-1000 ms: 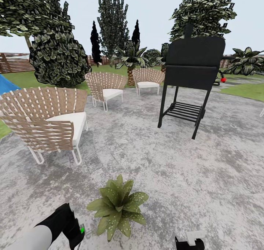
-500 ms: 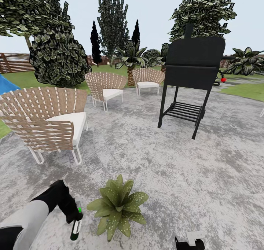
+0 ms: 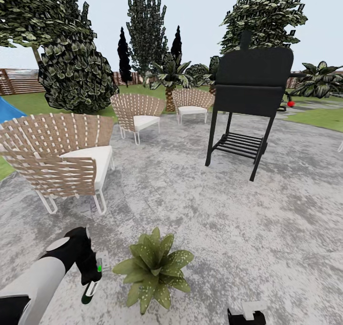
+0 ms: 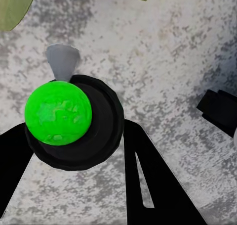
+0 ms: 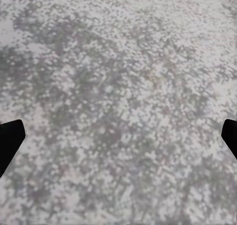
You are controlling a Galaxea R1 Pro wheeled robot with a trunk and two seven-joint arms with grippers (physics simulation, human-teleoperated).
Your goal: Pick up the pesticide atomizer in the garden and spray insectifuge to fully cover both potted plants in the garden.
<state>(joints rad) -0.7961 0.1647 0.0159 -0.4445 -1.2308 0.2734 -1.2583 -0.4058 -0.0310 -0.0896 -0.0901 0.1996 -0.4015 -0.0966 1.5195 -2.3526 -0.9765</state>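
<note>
- My left hand (image 3: 89,279) is clamped on the pesticide atomizer (image 3: 90,289). It has come up and drawn a little back from where it hung half a second ago, and the bottle now tilts with its dark lower end angled down toward the patio (image 3: 214,229).
- In the left wrist view my fingers (image 4: 148,185) straddle the atomizer's black round body (image 4: 98,131), with the green cap (image 4: 58,114) facing the camera and the pale grey nozzle (image 4: 62,62) pointing toward the plant's leaves.
- The potted plant (image 3: 153,268) sits on the patio just beside that hand, on its inner side, near but not touching. A leaf tip (image 4: 15,7) edges into the left wrist view.
- I judge this as lining up for a spray. The nozzle seems aimed toward the leaves of the rosette.
- My right hand (image 3: 247,314) waits low at the frame edge. Its fingers (image 5: 11,138) are spread wide and carry nothing.
- There is open paving all around the plant. The nearest woven chair (image 3: 62,158) stands well apart on my left and the black grill (image 3: 247,101) well ahead on the right, so the arm has free room to sweep.
</note>
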